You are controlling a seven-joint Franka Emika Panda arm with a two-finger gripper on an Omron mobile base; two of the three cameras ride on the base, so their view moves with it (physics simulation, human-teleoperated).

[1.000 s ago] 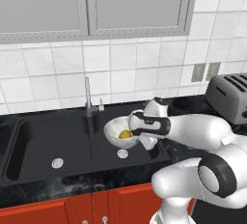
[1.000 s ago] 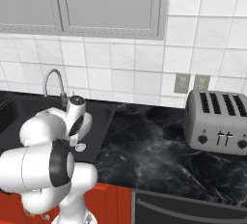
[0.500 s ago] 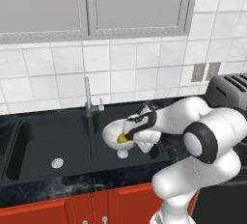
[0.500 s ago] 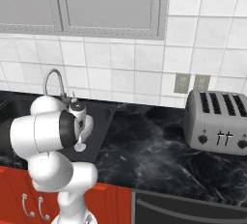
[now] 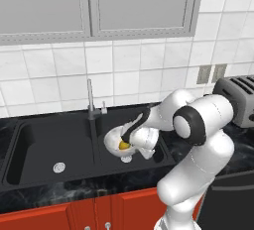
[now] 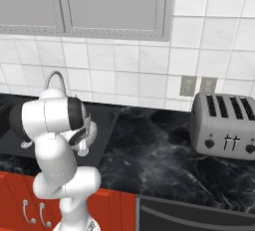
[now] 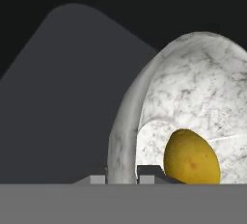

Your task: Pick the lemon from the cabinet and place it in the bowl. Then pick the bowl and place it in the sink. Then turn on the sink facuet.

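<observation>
The white marbled bowl (image 5: 114,137) hangs low over the right basin of the black sink (image 5: 44,149), slightly tilted. The yellow lemon (image 5: 123,145) lies inside it. My gripper (image 5: 128,136) is shut on the bowl's rim. In the hand view the rim runs up between the fingertips (image 7: 150,172), with the bowl (image 7: 193,97) and the lemon (image 7: 191,158) to the right. The sink faucet (image 5: 90,101) stands upright just behind and left of the bowl. In the right base view my arm covers most of the bowl (image 6: 90,131). The cabinet is in view.
A silver toaster (image 6: 224,125) sits on the black marble counter to the right. Grey-panelled wall cabinets (image 5: 89,6) hang overhead. The left basin has a round silver drain (image 5: 59,166). Red base cabinet doors (image 5: 59,216) run below the counter edge.
The arm has folded in and swung left. The bowl with the lemon has sunk a little lower into the right basin, still held by its rim.
</observation>
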